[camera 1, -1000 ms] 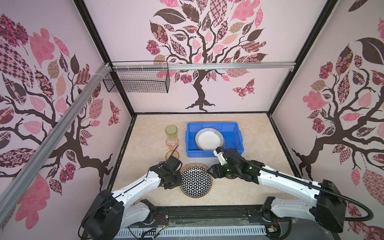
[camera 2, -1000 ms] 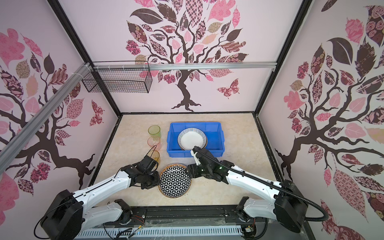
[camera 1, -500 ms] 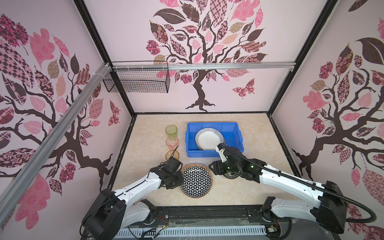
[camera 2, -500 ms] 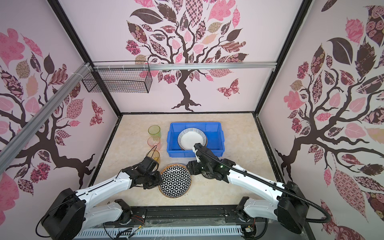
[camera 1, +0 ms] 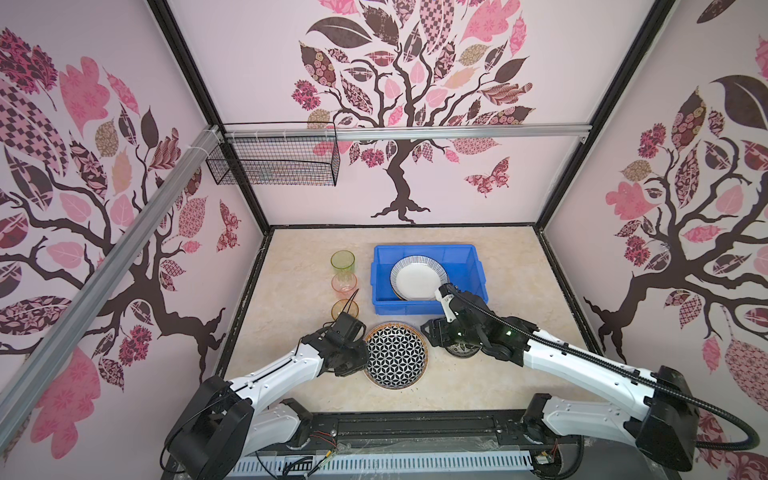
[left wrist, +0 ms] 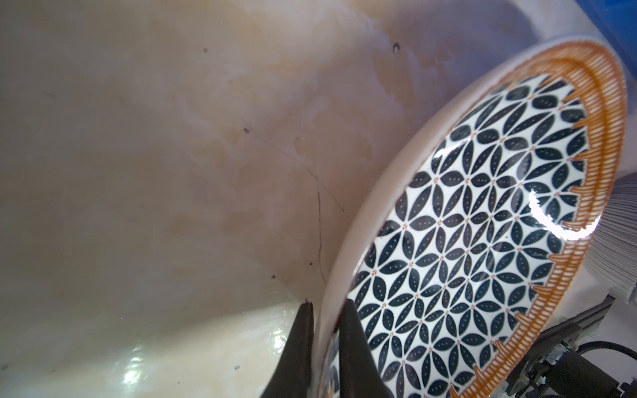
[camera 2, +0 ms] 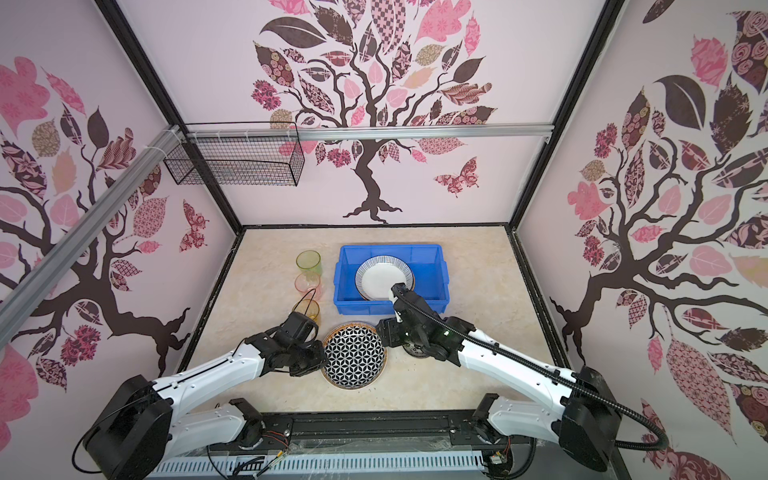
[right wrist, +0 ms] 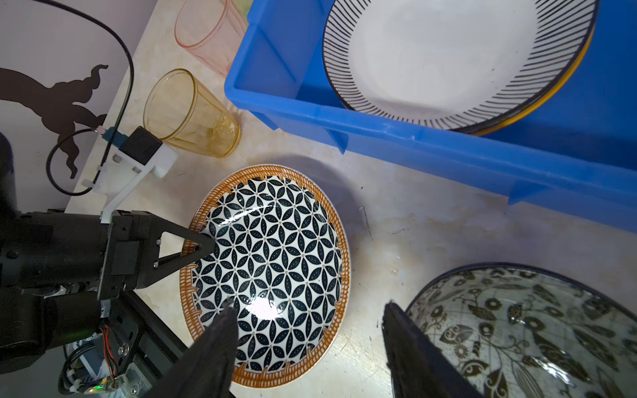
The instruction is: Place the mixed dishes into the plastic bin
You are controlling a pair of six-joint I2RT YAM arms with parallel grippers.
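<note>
Where the surface [camera 1: 299, 270] lies just before the blue bin [camera 1: 428, 308]: geometric plate [camera 1: 395, 356], rim clenched by the left hand [left wrist: 327, 305]. At the gap between that plate and a floral bowl [right wrist: 517, 327]: right hand [right wrist: 308, 306], released, spread wide. Striped plate [camera 1: 417, 280]: inside the bin.

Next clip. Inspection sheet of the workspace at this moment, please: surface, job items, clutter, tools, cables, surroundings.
Surface: beige marbled tabletop, a few dark specks and fine scratches.
Job's things: blue bin holds a striped plate; geometric plate and floral bowl sit on the table in front of it; green tumbler, pink tumbler and amber tumbler stand in a row left of the bin.
Clutter: nothing seen.
Grippers: left tool closed on the geometric plate's rim; right tool open, empty, between that plate and the bowl.
Cables: black camera cable loops off the left wrist; ribbed hose runs along the right arm.
Surroundings: tree-decal walls; black wire basket on the rail.
</note>
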